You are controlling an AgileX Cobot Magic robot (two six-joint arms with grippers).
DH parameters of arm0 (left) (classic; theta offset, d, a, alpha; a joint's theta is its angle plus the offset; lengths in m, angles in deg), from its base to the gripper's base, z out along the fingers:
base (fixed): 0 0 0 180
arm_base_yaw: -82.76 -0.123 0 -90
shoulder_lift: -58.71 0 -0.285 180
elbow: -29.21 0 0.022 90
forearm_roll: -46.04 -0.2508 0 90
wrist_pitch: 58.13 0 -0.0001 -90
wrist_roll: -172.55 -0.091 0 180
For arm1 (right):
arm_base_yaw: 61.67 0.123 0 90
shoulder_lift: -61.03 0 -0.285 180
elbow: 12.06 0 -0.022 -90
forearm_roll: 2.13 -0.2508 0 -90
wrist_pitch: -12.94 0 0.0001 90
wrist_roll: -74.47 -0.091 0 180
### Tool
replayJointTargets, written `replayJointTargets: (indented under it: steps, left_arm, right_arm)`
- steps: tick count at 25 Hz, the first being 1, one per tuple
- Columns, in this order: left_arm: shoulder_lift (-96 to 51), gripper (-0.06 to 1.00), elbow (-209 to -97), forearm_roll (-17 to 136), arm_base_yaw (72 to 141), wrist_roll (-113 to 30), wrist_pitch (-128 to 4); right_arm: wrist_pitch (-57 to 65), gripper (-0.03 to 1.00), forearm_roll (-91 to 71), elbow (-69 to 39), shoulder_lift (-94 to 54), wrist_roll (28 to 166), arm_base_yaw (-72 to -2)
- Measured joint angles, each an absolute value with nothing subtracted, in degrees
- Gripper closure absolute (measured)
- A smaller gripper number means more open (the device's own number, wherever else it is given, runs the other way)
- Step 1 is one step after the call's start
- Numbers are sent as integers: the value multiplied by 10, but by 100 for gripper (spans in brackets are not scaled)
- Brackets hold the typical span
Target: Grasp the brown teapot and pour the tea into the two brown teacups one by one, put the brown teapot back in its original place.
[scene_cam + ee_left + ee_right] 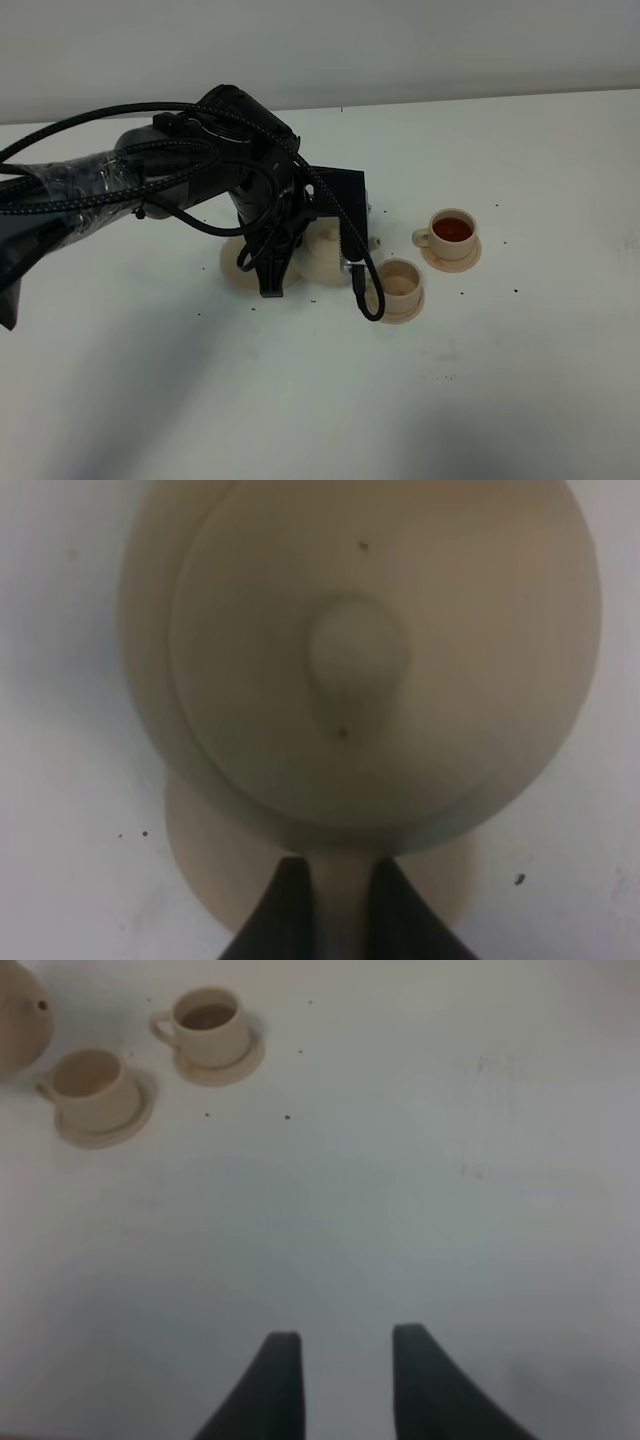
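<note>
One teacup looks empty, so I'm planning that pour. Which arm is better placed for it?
Left. The left gripper is closed on the handle of the brown teapot, next to the empty teacup. The right gripper hangs open over the table, away from the teapot and holding nothing.

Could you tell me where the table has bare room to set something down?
Bare: the table in front of both cups, and right of the tea-filled cup. Crowded: brown teapot, its plate and the nearer cup cluster together.
</note>
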State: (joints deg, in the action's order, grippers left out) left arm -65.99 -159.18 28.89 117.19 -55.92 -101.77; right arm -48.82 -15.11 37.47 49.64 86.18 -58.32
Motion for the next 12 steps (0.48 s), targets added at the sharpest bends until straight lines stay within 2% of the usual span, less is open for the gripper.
replayJointTargets:
  steps: [12]
  left_arm:
    - [-641,82,-1592,163,1195,-527,-1002]
  right_arm:
    - [-488,73,-151,375,496,862,-583]
